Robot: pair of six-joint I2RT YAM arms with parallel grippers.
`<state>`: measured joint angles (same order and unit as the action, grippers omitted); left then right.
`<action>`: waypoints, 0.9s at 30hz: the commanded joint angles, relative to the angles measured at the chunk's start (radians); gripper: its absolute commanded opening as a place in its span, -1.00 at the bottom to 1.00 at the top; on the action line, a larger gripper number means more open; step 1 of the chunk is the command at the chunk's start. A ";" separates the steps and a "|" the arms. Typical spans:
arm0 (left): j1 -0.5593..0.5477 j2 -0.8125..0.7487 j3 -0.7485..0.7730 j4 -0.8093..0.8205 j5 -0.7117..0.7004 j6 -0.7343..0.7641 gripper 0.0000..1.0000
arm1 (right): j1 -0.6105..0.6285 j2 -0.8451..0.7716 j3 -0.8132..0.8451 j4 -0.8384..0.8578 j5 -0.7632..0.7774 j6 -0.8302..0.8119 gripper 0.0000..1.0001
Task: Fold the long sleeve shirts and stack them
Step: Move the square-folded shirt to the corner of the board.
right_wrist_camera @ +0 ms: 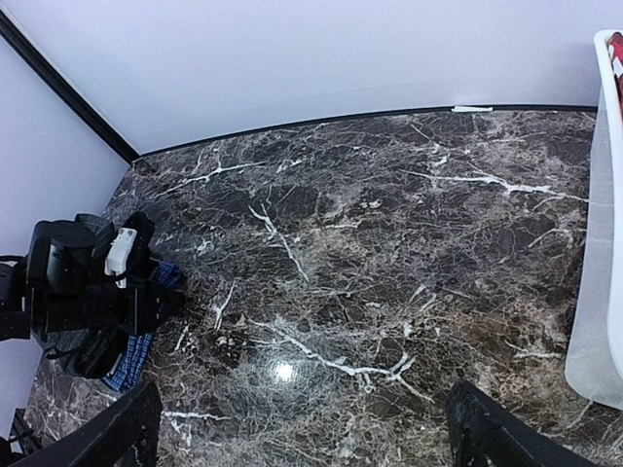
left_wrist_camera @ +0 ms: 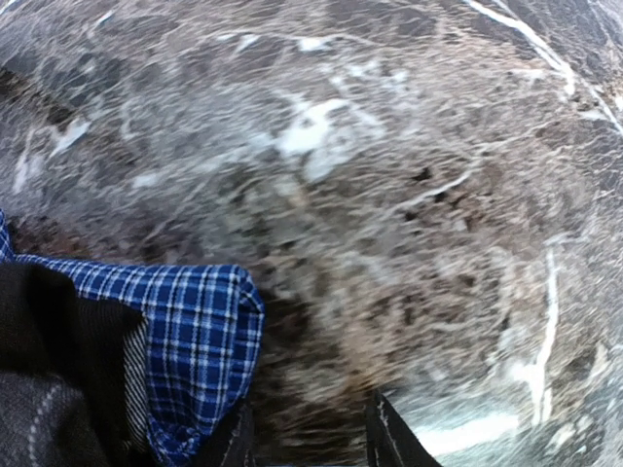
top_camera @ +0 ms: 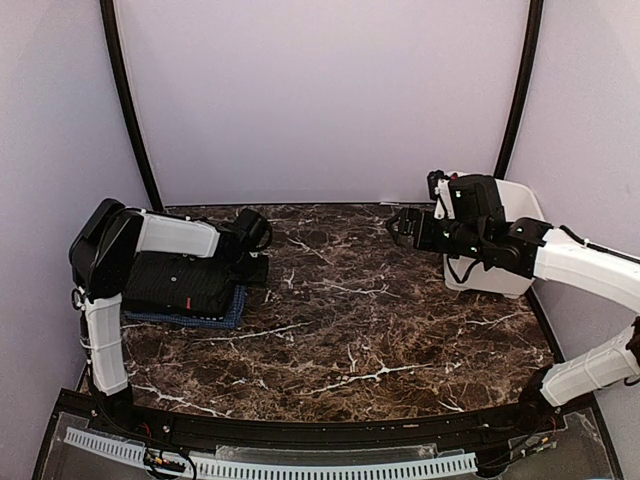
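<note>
At left wrist alone, clear checks on blue shirt [left_wrist_camera: 200, 331] under black shirt [left_wrist_camera: 49, 331]; left gripper [left_wrist_camera: 310, 443], right gripper [right_wrist_camera: 307, 438] spread.

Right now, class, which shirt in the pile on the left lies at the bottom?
The blue checked shirt: its edge pokes out beneath the black shirt folded on top.

My claw [right_wrist_camera: 304, 394] gaped wide over the dark marble worktop [right_wrist_camera: 389, 243]. A white basket [right_wrist_camera: 599, 292] edged the right; far left, the left arm [right_wrist_camera: 78, 282] sat over blue checked cloth [right_wrist_camera: 131, 358].
</note>
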<state>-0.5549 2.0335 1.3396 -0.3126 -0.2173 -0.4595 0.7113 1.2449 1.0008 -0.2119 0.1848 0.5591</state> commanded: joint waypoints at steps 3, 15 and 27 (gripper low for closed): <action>0.095 -0.049 -0.120 -0.074 0.061 0.060 -0.24 | -0.003 0.010 -0.026 0.048 -0.022 -0.002 0.97; 0.157 -0.094 -0.166 -0.110 0.075 0.119 -0.23 | -0.004 -0.016 -0.056 0.043 -0.008 -0.018 0.97; 0.169 -0.120 -0.183 -0.099 0.123 0.125 -0.18 | -0.004 -0.014 -0.055 0.039 -0.028 -0.023 0.97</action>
<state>-0.4019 1.9148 1.1851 -0.3016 -0.1280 -0.3439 0.7113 1.2434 0.9443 -0.2020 0.1707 0.5503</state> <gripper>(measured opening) 0.404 0.986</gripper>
